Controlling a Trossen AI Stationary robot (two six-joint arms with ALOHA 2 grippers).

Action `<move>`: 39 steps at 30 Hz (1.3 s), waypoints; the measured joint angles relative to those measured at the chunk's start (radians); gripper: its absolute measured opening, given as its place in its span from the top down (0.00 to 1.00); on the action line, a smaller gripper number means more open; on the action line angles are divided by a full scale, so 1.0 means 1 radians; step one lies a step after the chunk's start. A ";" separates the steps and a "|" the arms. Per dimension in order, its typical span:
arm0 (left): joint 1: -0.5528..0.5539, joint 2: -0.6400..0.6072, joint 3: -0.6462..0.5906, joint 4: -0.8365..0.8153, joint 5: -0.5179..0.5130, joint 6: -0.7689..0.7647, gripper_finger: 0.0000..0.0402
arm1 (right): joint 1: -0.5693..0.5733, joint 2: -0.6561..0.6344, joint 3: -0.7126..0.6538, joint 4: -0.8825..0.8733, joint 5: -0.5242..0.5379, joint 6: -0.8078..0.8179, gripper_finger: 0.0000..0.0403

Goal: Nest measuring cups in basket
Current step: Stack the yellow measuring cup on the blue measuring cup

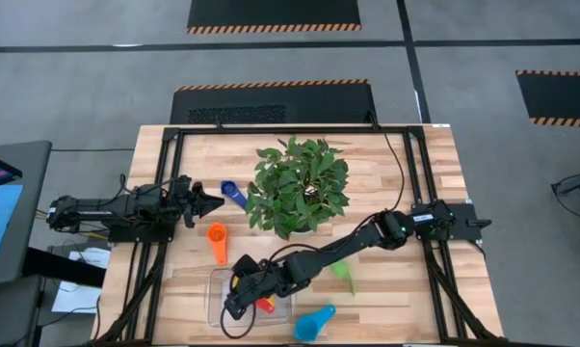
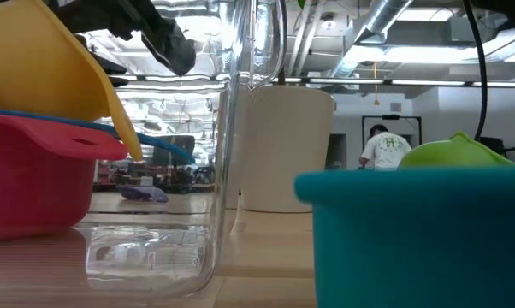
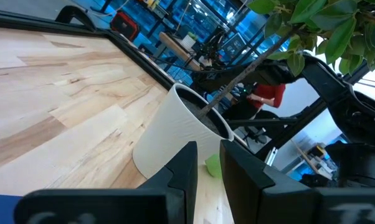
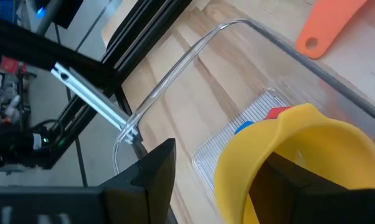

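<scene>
The clear basket (image 1: pixel 213 285) lies near the table's near edge. In it a red cup (image 2: pixel 35 184) holds a blue cup (image 2: pixel 159 147), and a yellow cup (image 4: pixel 299 155) sits tilted on them. My right gripper (image 4: pixel 225 155) is over the basket, open, one finger inside the yellow cup and one outside. The orange cup (image 1: pixel 218 241), a blue cup (image 1: pixel 234 193), the green cup (image 1: pixel 344 277) and the light blue cup (image 1: pixel 314 323) lie on the table. My left gripper (image 1: pixel 218 203) is slightly open and waits beside the blue cup. My right gripper comes from above at a slant. One finger (image 4: pixel 287 186) is inside the yellow cup; whether it touches the wall I cannot tell. The other finger (image 4: pixel 156 177) stands outside with a gap to the cup's wall (image 4: pixel 237 186). The cup's lower side rests on the cups in the basket.
A leafy plant (image 1: pixel 298 186) in a white pot (image 3: pixel 175 134) stands mid-table, right beside my right arm. A black frame (image 1: pixel 174 135) borders the wooden top. Bare wood lies at the table's right half. A person (image 2: pixel 386 147) stands far off in the room.
</scene>
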 joint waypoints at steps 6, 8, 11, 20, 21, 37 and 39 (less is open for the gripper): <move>0.000 0.000 0.000 0.000 0.000 0.000 0.85 | -0.010 0.000 0.000 -0.001 -0.020 0.066 0.51; 0.000 0.000 0.000 0.000 0.000 0.000 0.85 | -0.013 0.000 0.000 -0.001 -0.021 0.067 0.51; 0.000 0.000 0.000 0.000 0.000 0.000 0.85 | -0.013 0.000 0.000 -0.002 -0.041 0.081 0.52; 0.000 0.000 0.000 0.000 0.000 0.000 0.85 | -0.013 -0.001 0.000 -0.015 -0.073 0.053 0.55; 0.000 0.000 0.000 0.000 0.000 0.000 0.85 | -0.013 -0.001 0.000 -0.015 -0.075 0.056 0.55; 0.000 0.000 0.000 0.000 0.000 0.002 0.85 | -0.038 -0.001 0.000 -0.015 -0.126 0.054 0.55; 0.000 0.000 0.000 0.000 0.000 0.006 0.85 | -0.039 -0.001 0.000 -0.015 -0.127 0.050 0.55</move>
